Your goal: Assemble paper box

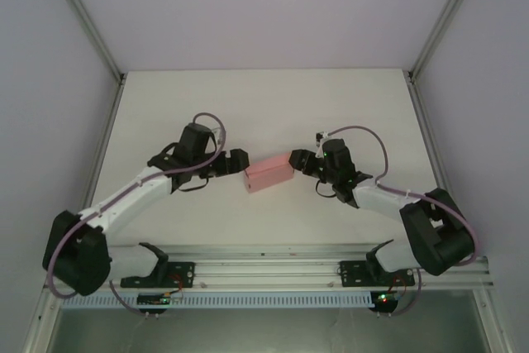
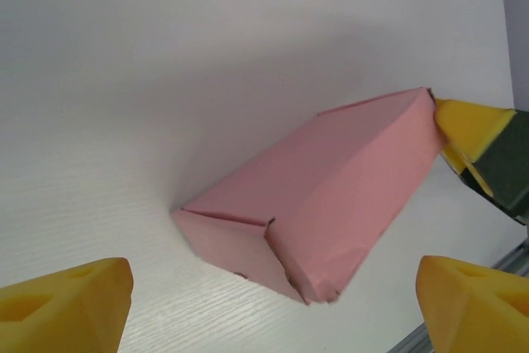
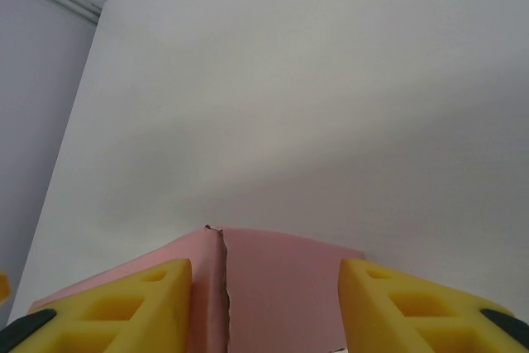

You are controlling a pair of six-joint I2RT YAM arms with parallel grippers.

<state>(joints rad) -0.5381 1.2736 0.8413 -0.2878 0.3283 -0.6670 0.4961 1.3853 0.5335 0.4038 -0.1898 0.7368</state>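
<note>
The paper box (image 1: 269, 173) is a small closed pink box lying on the white table (image 1: 264, 105) between the two arms. My left gripper (image 1: 238, 160) is at its left end, open wide. In the left wrist view, the box (image 2: 331, 196) has its near corner just reaching in between the yellow fingers (image 2: 74, 299). My right gripper (image 1: 296, 159) is at the box's right end. In the right wrist view, its jaws stand open and the pink card (image 3: 281, 287) with a rough seam lies behind both fingers (image 3: 413, 307). One right fingertip (image 2: 467, 126) touches the box's far corner.
An aluminium rail (image 1: 264, 270) runs along the near table edge in front of the arm bases. Grey enclosure walls with metal posts (image 1: 91, 31) bound the table on the left, right and back. Bare white tabletop lies beyond the box.
</note>
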